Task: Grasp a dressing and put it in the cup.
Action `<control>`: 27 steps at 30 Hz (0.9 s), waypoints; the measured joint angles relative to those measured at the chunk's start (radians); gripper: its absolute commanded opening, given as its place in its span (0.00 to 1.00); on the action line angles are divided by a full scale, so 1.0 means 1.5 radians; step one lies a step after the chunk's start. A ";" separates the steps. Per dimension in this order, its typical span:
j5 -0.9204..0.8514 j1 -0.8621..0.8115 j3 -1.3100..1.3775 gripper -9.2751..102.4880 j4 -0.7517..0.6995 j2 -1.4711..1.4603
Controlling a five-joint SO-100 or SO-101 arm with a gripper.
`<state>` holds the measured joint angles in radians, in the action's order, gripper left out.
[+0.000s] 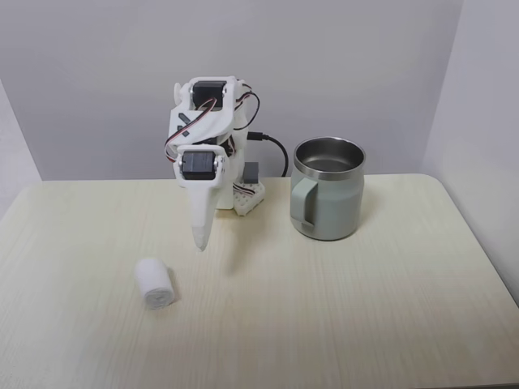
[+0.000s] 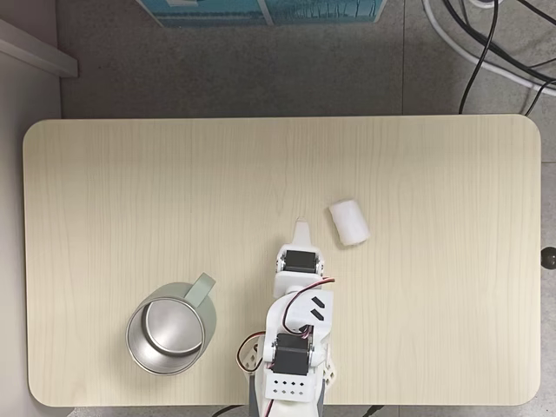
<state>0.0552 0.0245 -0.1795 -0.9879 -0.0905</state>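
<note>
The dressing (image 1: pixel 154 283) (image 2: pixel 348 222) is a small white roll of gauze lying on its side on the table. The cup (image 1: pixel 328 188) (image 2: pixel 171 327) is a squat grey-green mug with a steel inside, standing upright and empty, handle toward the front in a fixed view (image 1: pixel 302 201). My gripper (image 1: pixel 200 241) (image 2: pixel 301 229) points down at the table, fingers together with nothing between them. It hangs a short way from the dressing, up and to the right of it in a fixed view (image 1: pixel 200 241), and left of it from above. The cup stands on the arm's other side.
The arm's base (image 1: pixel 243 194) (image 2: pixel 294 382) sits at one long edge of the light wooden table (image 1: pixel 365 308) (image 2: pixel 130 191). Cables (image 2: pixel 486 52) and a blue box (image 2: pixel 261 10) lie on the floor beyond the table's far edge.
</note>
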 measured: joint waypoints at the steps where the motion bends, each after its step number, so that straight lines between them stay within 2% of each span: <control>1: -0.006 0.000 0.000 0.08 0.000 0.000; 22: -0.041 0.020 0.000 0.08 0.001 0.000; 27: -0.109 0.000 -0.102 0.08 -0.063 0.005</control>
<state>-0.1089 0.0245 -0.3329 -1.0830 -0.0828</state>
